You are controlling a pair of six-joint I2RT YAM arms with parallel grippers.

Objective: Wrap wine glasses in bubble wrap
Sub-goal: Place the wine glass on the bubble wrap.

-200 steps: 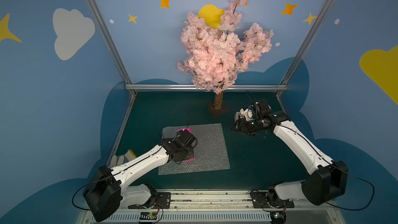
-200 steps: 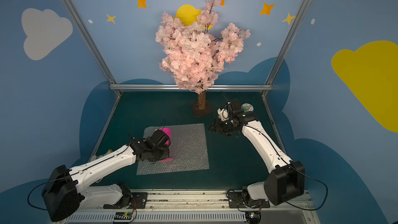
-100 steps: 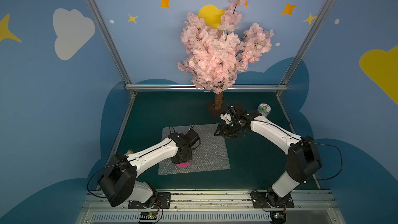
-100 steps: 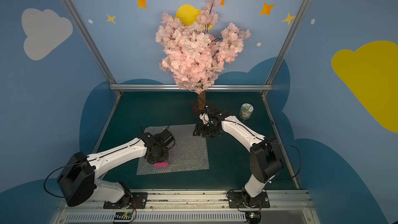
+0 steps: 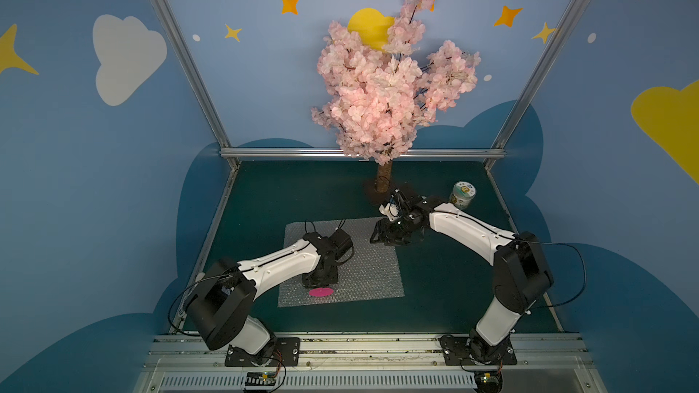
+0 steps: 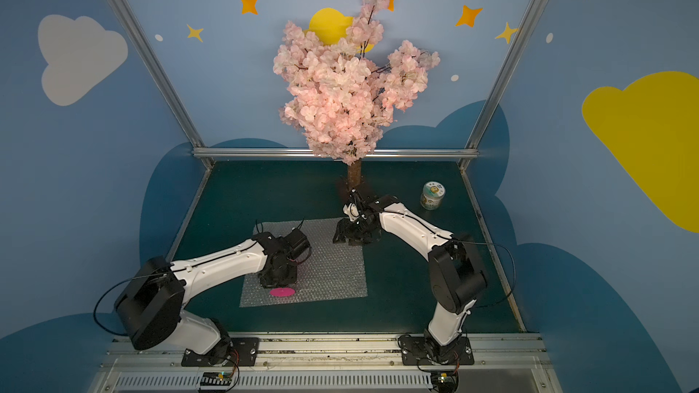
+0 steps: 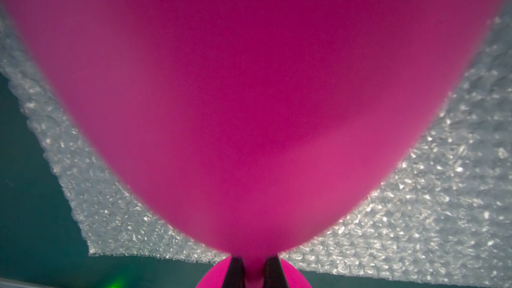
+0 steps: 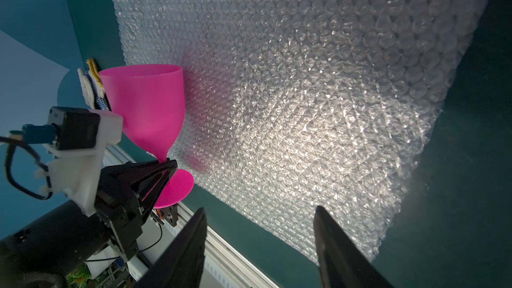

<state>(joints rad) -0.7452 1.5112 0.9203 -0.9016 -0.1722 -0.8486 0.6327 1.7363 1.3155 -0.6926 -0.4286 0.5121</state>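
The left pincer [image 8: 166, 166] is clamping shut on the short stem of the pink goblet [image 8: 146, 106], its dark fingers [image 7: 234, 271] pressing the stem from both sides in the left wrist view; the goblet's cup [image 7: 249, 92] is filling most of that view. The goblet is lying sideways over the bubble wrap [image 5: 363, 270], near the sheet's front left part; its round foot [image 5: 320, 292] is facing the front edge of the tabletop [image 5: 454, 296] and showing in both top views just in front of the left wrist [image 6: 281, 292]; the cup is hiding under that wrist. Whether the cup is touching the sheet I cannot tell, though a pink glow is showing on the bubbles [image 8: 194, 84] beside it.

The bubble wrap is lying flat and spread out on the green tabletop in both top views [image 6: 333, 266]. The right pincer [image 8: 259, 211] is standing open and holding nothing, its two dark fingers [image 8: 194, 239] spreading wide apart; it is hovering at the sheet's far right corner [image 5: 378, 234], pointing across the sheet towards the goblet.

A green-labelled jar [image 5: 463, 194] is standing near the back right of the tabletop, well apart from the sheet; a pink blossom tree [image 5: 382, 85] is standing at the back.
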